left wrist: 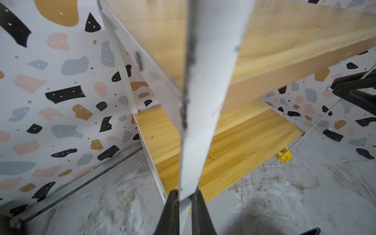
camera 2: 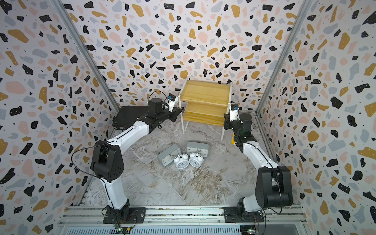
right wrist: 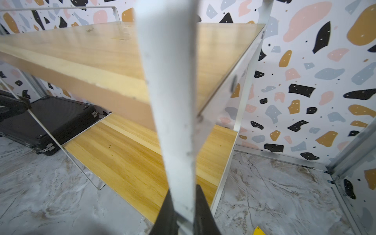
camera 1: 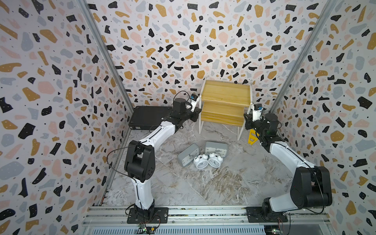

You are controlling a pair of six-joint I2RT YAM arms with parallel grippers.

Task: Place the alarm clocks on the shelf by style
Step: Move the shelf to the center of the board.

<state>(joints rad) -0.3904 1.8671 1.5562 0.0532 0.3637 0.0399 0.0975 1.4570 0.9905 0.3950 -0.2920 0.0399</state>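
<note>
The left gripper (left wrist: 185, 195) sits closest to its wrist camera, its black fingers (left wrist: 171, 205) pressed together on a thin white metal leg of the shelf (camera 1: 225, 91), a small two-tier rack of yellowish wooden boards. The right gripper (right wrist: 183, 192) is likewise clamped on the white leg at the other front corner.

In both top views the shelf stands against the back wall, and both of its boards show only wood grain. All four clocks are clustered on the grey marble tabletop (camera 1: 203, 189), well apart from the shelf. A tilted grey rectangular alarm clock (camera 1: 188, 154) lies close to a second grey rectangular alarm clock (camera 1: 216, 148). Just in front of them, two white round twin-bell alarm clocks (camera 1: 200, 161) (camera 1: 214, 160) sit side by side.

A flat black case (camera 1: 148, 118) lies closed beside the shelf, and a small yellow plastic piece (camera 1: 252, 138) is near its right front leg.
</note>
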